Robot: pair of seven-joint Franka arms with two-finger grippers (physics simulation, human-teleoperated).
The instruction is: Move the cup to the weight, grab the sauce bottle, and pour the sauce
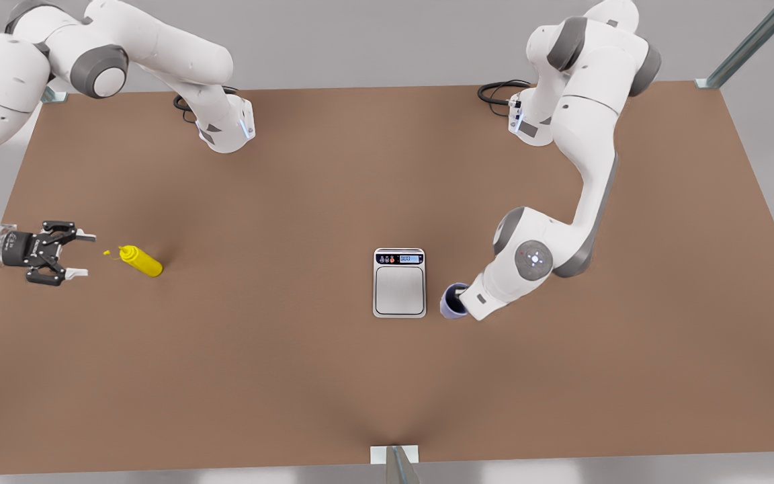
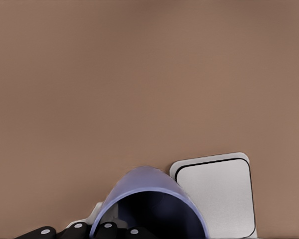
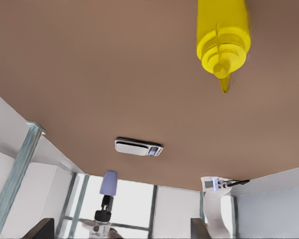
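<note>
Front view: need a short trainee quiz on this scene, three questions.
1. True or false: the cup stands on the scale.
2. Which end effector is open? A) the left end effector, at the cup; B) the right end effector, near the bottle; C) both.
3. Fill in: the bottle is coloured ____.
Key: 1 false, the cup is beside the scale; 2 B; 3 yellow.
</note>
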